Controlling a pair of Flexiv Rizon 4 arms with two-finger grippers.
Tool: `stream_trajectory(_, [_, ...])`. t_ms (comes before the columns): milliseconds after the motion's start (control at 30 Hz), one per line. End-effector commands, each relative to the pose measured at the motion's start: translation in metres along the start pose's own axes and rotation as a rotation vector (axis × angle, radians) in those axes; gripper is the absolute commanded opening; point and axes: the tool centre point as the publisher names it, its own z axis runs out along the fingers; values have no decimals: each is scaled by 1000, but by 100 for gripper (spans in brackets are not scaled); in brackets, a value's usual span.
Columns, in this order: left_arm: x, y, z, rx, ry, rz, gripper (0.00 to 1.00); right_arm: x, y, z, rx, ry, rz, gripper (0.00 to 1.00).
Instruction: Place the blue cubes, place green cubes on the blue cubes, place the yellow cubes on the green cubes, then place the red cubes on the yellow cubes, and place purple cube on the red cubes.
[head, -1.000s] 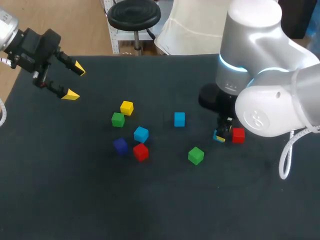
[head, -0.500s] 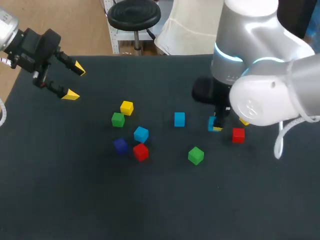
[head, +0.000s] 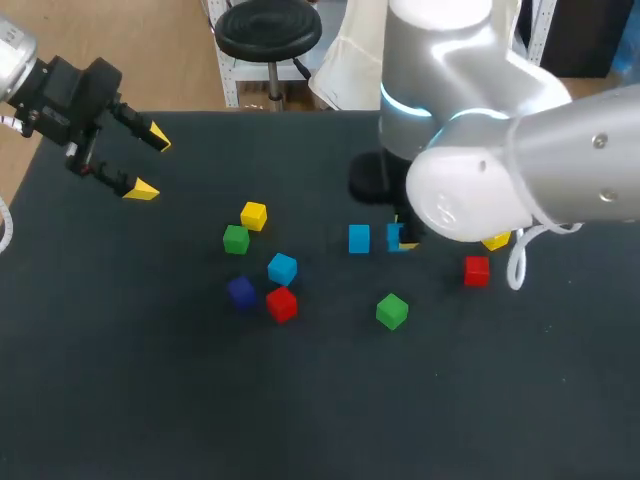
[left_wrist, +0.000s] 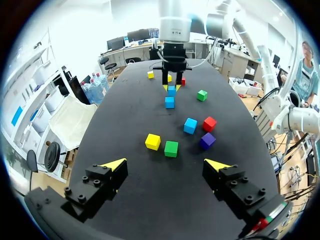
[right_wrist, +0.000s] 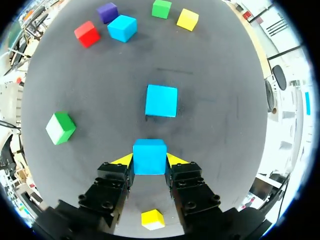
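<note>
My right gripper (right_wrist: 149, 161) is shut on a light blue cube (right_wrist: 149, 156), held close beside a second blue cube (right_wrist: 161, 100) that lies just ahead of it on the black table. In the head view the held cube (head: 398, 237) shows under my bulky right arm, right of that cube (head: 359, 238). A third blue cube (head: 283, 268) sits left of centre with a yellow (head: 254, 215), a green (head: 236, 239), a purple (head: 240, 291) and a red cube (head: 281, 303). My left gripper (head: 142, 162) hangs open at the far left, holding nothing.
Another green cube (head: 392, 311) lies near the middle. A red cube (head: 477, 270) and a yellow cube (head: 496, 241) sit to the right, beside my right arm. The table's front half (head: 320, 420) holds nothing.
My right arm has carried the blue cube leftward, away from the red cube at the right and up beside the lone blue cube. The left arm has not moved.
</note>
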Motion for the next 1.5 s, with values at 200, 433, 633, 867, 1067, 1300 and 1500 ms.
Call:
stream_trajectory(200, [1, 1, 0, 0, -1, 2, 100, -8, -5, 8, -11, -6, 4, 0])
stream_trajectory(433, [1, 1, 0, 0, -1, 2, 100, -11, -8, 8, -9, -19, 12, 0])
stream_trajectory(633, [1, 1, 0, 0, -1, 2, 100, -13, -9, 9, -11, -26, 13, 0])
stream_trajectory(867, [1, 1, 0, 0, -1, 2, 100, -14, -9, 9, -13, -30, 12, 0])
stream_trajectory(1067, [1, 1, 0, 0, -1, 2, 100, -14, -9, 10, -14, -29, 12, 0])
stream_trajectory(1300, [1, 1, 0, 0, -1, 2, 100, -14, -8, 10, -16, -27, 11, 0])
stream_trajectory(1500, [1, 1, 0, 0, -1, 2, 100, -14, -8, 10, -17, -26, 11, 0])
